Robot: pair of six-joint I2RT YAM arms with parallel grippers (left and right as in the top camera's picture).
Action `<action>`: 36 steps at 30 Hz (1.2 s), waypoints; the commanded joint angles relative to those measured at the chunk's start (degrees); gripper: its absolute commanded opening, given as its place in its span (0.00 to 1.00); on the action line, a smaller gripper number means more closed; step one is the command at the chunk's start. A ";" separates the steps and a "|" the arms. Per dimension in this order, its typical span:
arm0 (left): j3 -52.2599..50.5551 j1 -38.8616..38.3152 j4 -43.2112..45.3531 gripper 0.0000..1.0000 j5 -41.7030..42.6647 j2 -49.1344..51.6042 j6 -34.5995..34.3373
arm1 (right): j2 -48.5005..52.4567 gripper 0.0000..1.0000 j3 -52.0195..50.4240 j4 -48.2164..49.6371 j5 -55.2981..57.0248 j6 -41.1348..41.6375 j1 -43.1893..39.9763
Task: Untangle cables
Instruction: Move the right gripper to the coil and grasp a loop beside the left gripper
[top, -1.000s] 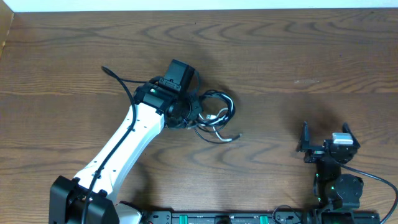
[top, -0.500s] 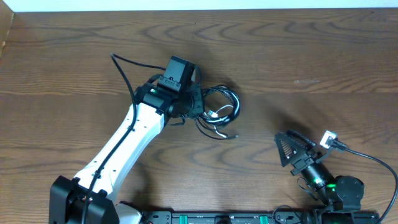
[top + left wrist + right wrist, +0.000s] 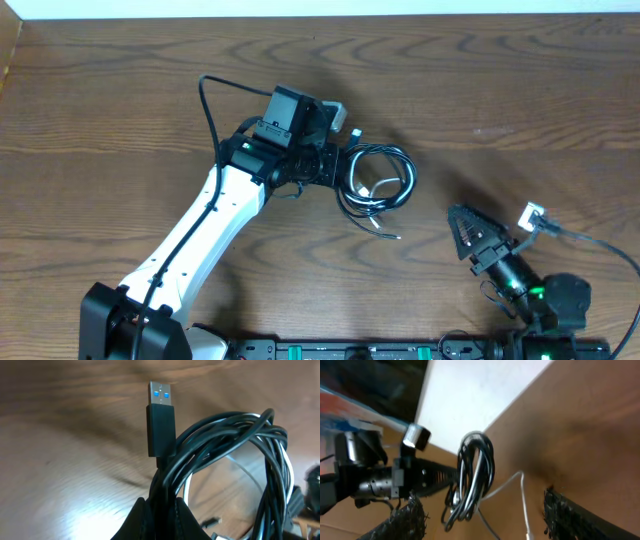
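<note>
Already clamped tight, the left gripper [image 3: 161,512] pinches several black strands of the cables [image 3: 377,180] just below a USB-A plug [image 3: 161,415], which stands upright above its fingertips. The right gripper [image 3: 462,232] holds nothing; its jaws stand wide apart, though narrower than a second ago. Over that second the left arm has carried the bundle rightward, toward the middle of the wooden table [image 3: 520,90]. The right arm has swung from facing straight ahead to aiming at the bundle, near it but apart. I judge this a set-up for two-handed work: one gripper holds out the bundle so the other can take it. The bundle is a tight oval coil of glossy black cords, with a white cable [image 3: 521,487] threaded through it and trailing below, small plug ends dangling loose.
</note>
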 commanded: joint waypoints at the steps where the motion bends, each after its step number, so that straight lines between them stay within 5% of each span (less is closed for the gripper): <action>1: 1.29 -0.20 1.53 0.07 4.09 -0.81 3.37 | 9.27 0.74 5.53 -0.11 -7.21 2.21 0.35; 7: 1.29 -2.21 1.97 0.07 4.11 -0.81 4.00 | 25.16 0.66 7.96 8.31 -13.84 5.70 3.02; 13: 1.29 -6.80 3.23 0.08 4.66 -0.81 3.98 | 37.03 0.57 7.96 18.51 -7.41 7.23 12.37; 17: 1.29 -8.24 3.21 0.07 5.62 -0.85 3.98 | 43.82 0.13 7.93 18.47 4.63 3.19 15.58; 19: 1.31 -7.72 3.23 0.07 5.55 -0.85 4.04 | 45.79 0.01 7.93 18.47 8.66 1.68 15.56; 28: 1.31 5.51 3.21 0.08 5.55 -5.03 4.57 | 47.36 0.01 7.93 17.42 20.31 -9.94 15.56; 34: 1.29 11.26 1.20 0.09 5.57 -6.34 -3.67 | 47.34 0.01 8.00 17.11 18.58 -6.47 15.56; 36: 1.29 10.47 -1.60 0.17 5.57 -6.29 -4.11 | 47.32 0.01 8.00 21.73 11.17 -1.70 15.56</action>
